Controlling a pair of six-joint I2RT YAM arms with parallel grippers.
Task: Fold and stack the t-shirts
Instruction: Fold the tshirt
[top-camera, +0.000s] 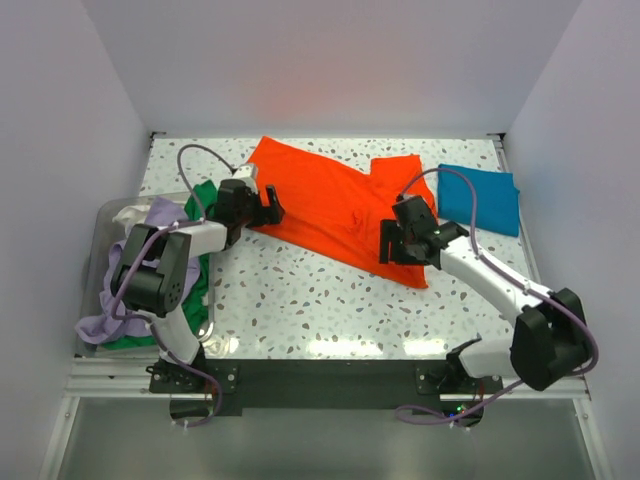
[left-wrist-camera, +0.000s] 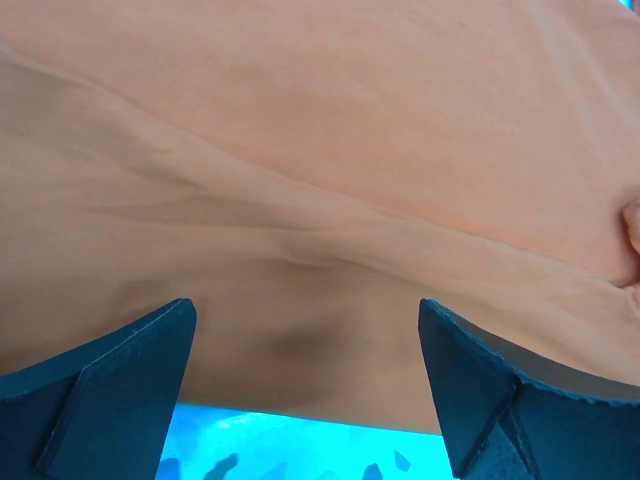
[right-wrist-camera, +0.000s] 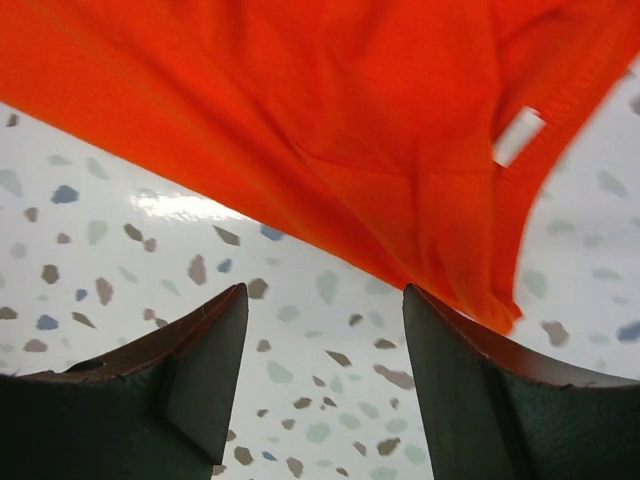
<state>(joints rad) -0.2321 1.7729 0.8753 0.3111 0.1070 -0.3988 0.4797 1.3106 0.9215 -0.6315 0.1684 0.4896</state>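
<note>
The bright orange t-shirt (top-camera: 330, 205) lies spread and creased across the middle of the table. My left gripper (top-camera: 270, 205) stands open at its left edge, and in the left wrist view orange cloth (left-wrist-camera: 320, 150) fills the frame just beyond the open gripper (left-wrist-camera: 308, 340), with nothing between the fingers. My right gripper (top-camera: 392, 248) stands open at the shirt's near right edge. In the right wrist view that gripper (right-wrist-camera: 325, 300) frames bare table, with the orange t-shirt (right-wrist-camera: 330, 110) and its white label (right-wrist-camera: 518, 135) just past it. A folded teal-blue t-shirt (top-camera: 478, 198) lies at the back right.
A clear bin (top-camera: 100, 215) at the left edge holds a heap of green (top-camera: 200, 290), lavender (top-camera: 165, 215) and whitish (top-camera: 128, 213) tees. Speckled tabletop (top-camera: 320, 310) shows in front of the orange shirt. White walls close in the table on three sides.
</note>
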